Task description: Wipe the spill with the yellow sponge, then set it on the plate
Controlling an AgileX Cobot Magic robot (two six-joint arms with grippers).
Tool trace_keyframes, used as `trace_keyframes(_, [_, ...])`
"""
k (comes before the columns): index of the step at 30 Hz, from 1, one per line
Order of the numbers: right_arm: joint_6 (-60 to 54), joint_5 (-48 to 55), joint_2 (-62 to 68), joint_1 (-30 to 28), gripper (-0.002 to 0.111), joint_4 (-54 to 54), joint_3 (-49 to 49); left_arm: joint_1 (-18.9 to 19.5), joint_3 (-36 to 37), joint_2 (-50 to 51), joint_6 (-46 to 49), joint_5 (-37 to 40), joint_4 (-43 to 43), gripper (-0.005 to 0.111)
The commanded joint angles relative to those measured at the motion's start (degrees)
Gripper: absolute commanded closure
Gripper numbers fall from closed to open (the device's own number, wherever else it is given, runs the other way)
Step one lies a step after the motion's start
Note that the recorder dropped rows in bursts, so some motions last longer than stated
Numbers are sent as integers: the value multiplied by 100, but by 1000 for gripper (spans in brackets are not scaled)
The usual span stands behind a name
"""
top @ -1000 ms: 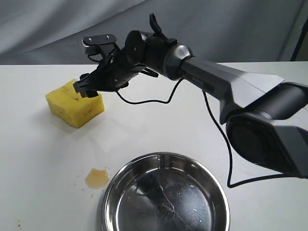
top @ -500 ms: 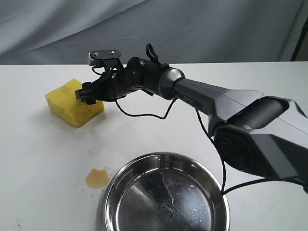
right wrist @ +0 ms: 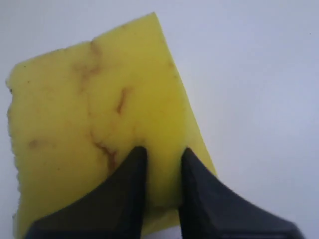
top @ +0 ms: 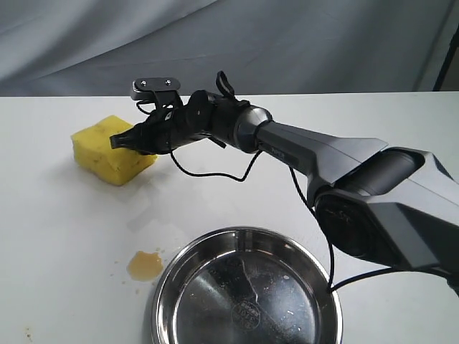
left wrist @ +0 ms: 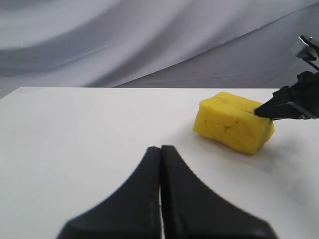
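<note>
My right gripper has its fingers drawn nearly together, pinching a narrow strip of foam at the edge of the yellow sponge. The spill lies well apart from that gripper, just beside the rim of the plate. My left gripper is closed on nothing, with the sponge well ahead of it.

Dark grey arm, matte black claw (thin black cable alongside).
</note>
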Motion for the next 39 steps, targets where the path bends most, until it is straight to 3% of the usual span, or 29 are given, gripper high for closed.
trace_keyframes(1, [-89,63,-42,-5,108,-85,6,12,27,-14,-16,-15,-3,107])
trace_keyframes(9, [-641,633,-677,-5,108,-31,6,12,27,-14,-16,-15,-3,107])
trace_keyframes(18, [-1273,2937,-1092,219,108,54,6,12,27,-14,-16,-15,-3,107])
trace_keyframes(23, [-1419,4065,-1079,547,108,-665,6,12,27,-14,-16,-15,-3,107])
trace_keyframes(27, [-1386,4269,-1079,872,108,-1229,77,12,27,-14,-16,-15,-3,107])
trace_keyframes(39, [-1336,4281,-1167,1368,108,-1524,369,12,27,-14,-16,-15,-3,107])
